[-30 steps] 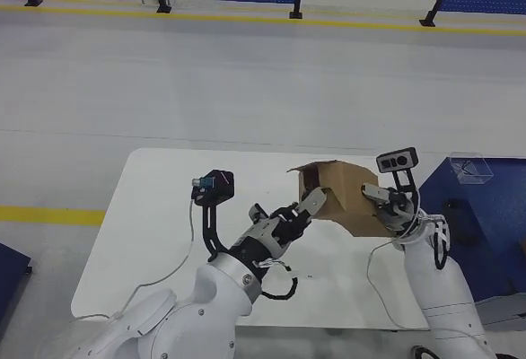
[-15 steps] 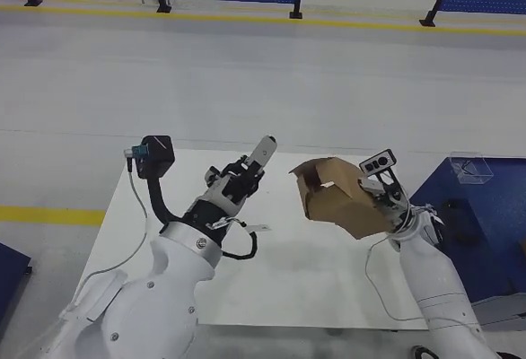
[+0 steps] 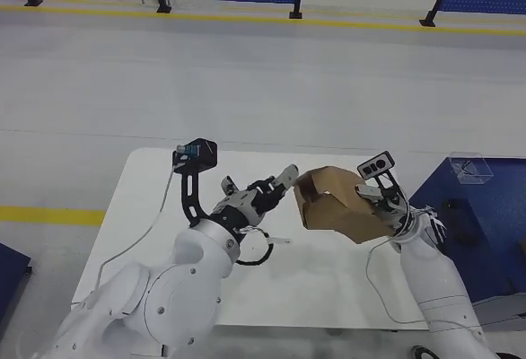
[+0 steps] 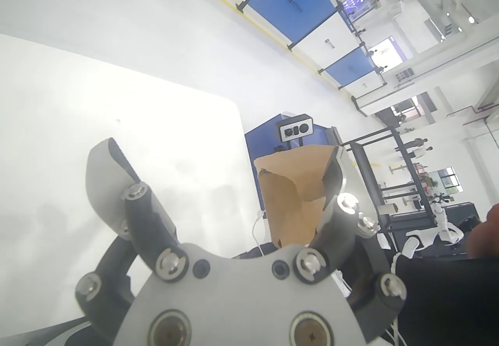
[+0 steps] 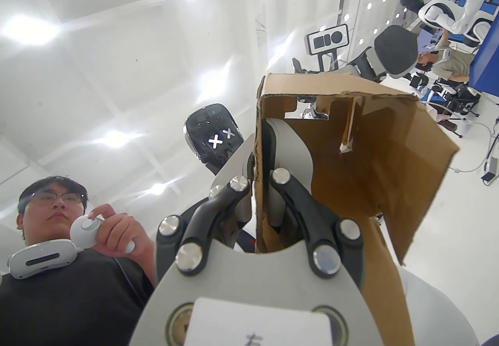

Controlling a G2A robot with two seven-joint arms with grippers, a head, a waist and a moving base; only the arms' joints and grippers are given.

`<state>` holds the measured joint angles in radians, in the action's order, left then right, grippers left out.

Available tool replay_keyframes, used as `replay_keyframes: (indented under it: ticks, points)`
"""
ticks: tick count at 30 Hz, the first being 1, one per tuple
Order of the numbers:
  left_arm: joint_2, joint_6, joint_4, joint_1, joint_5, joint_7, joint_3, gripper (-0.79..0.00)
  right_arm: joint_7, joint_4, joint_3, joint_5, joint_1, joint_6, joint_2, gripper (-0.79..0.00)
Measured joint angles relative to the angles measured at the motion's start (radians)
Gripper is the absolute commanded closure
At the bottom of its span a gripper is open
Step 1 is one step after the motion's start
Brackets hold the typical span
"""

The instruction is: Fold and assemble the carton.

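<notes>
The brown cardboard carton (image 3: 335,205) is held tilted above the right half of the white table (image 3: 155,233), its open side facing left with loose flaps. My right gripper (image 3: 377,199) is shut on the carton's right wall. In the right wrist view one finger (image 5: 286,152) lies inside the carton (image 5: 390,160) and the other is outside that wall, with the gripper (image 5: 257,156) pinching the cardboard. My left gripper (image 3: 283,177) sits just left of the carton and is open. In the left wrist view, one finger (image 4: 336,178) of the left gripper (image 4: 220,168) is in front of the carton (image 4: 292,195), not touching it.
A blue cabinet (image 3: 487,224) stands off the table's right edge, with a clear plastic box (image 3: 469,168) on it. A white piece hangs from the left arm's wrist. The table's left and front areas offer free room.
The left arm swung up and away to the left, then came back so its open gripper is beside the carton. The right gripper tilted the carton and shifted it slightly left.
</notes>
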<state>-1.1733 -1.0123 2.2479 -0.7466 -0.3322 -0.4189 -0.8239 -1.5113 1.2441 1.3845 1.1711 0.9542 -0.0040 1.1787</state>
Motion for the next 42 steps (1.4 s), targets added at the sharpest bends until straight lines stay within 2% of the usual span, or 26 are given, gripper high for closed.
replay_keyframes:
  ticks: [13, 32, 36, 42]
  points:
    - [-0.02, 0.0, 0.048, -0.065, -0.077, -0.129, 0.008, -0.785, 0.0, 0.0, 0.0, 0.0, 0.0, 0.0, 0.0, 0.0]
    - [-0.082, 0.0, 0.007, -0.065, -0.187, -0.199, 0.067, -0.785, 0.0, 0.0, 0.0, 0.0, 0.0, 0.0, 0.0, 0.0]
    - [-0.091, 0.0, 0.032, -0.071, -0.214, -0.214, 0.043, -0.785, 0.0, 0.0, 0.0, 0.0, 0.0, 0.0, 0.0, 0.0]
    - [-0.096, 0.0, 0.104, -0.107, -0.233, -0.243, -0.038, -0.785, 0.0, 0.0, 0.0, 0.0, 0.0, 0.0, 0.0, 0.0]
